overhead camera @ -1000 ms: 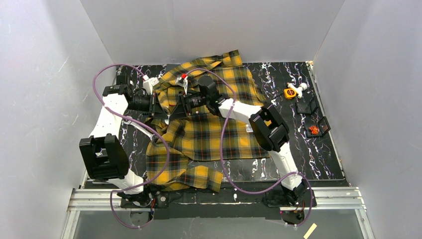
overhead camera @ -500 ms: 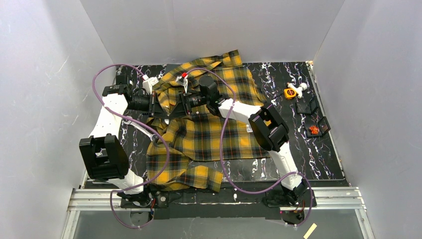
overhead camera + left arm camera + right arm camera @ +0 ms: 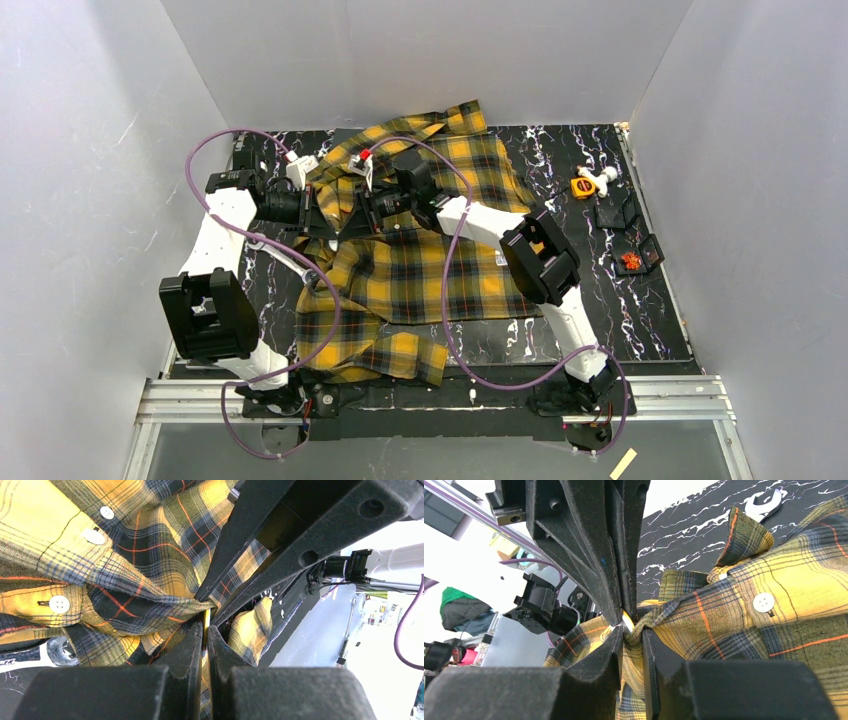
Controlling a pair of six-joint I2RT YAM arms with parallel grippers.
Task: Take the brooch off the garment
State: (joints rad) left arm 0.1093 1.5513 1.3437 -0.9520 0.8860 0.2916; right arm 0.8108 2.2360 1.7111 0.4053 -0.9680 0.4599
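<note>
Up at the garment's (image 3: 420, 270) raised fold, back left on the surface (image 3: 560, 150), you can't confirm the brooch. Only a cream sliver (image 3: 626, 621) shows right at the pinch point. Your left gripper (image 3: 205, 626) is clamped on the fabric, which bunches tight to its tips. Your right gripper (image 3: 633, 632) meets it tip to tip, narrow, with a fold between its fingers; can't tell if it bites.

Far right sit two small black trays. The near tray (image 3: 652, 245) holds an orange-red piece (image 3: 630, 261); the far tray's (image 3: 613, 213) contents aren't clear. The shirt's white label (image 3: 499, 258) is too small to read.
</note>
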